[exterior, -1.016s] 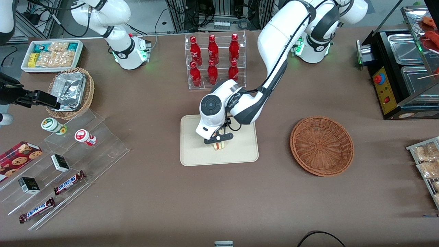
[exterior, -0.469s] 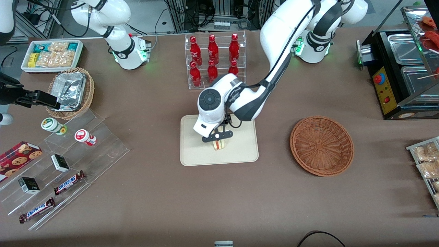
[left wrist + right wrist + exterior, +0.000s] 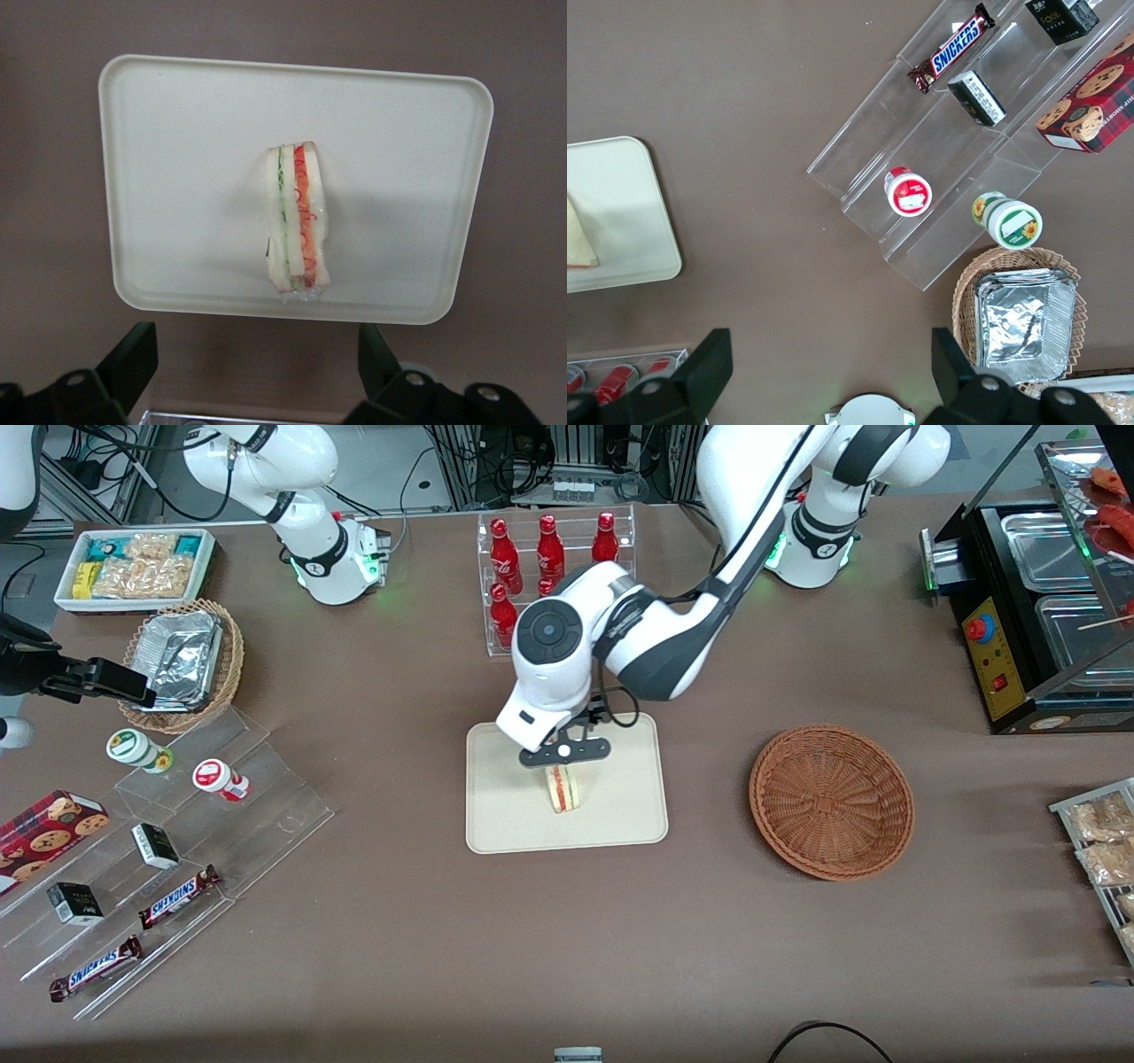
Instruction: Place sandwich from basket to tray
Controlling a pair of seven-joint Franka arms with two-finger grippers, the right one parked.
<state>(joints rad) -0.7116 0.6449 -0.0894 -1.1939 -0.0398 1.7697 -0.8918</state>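
The sandwich (image 3: 563, 789) stands on its edge on the cream tray (image 3: 620, 806), near the tray's middle. Its white bread, green and red layers show clearly in the left wrist view (image 3: 298, 221), resting free on the tray (image 3: 177, 177). My gripper (image 3: 564, 754) hangs above the tray, over the sandwich end that lies farther from the front camera. It is open and holds nothing, and both dark fingers (image 3: 133, 359) stand wide apart. The reddish-brown basket (image 3: 831, 801) sits on the table toward the working arm's end, with nothing in it.
A clear rack of red bottles (image 3: 554, 576) stands farther from the front camera than the tray. Toward the parked arm's end are a tan wicker basket with foil containers (image 3: 182, 662), a white snack bin (image 3: 137, 567) and clear stepped shelves (image 3: 204, 815). A black appliance (image 3: 1036, 611) stands toward the working arm's end.
My gripper has risen and drawn back from the sandwich, which stays standing on the tray. More of the sandwich shows below the fingers now.
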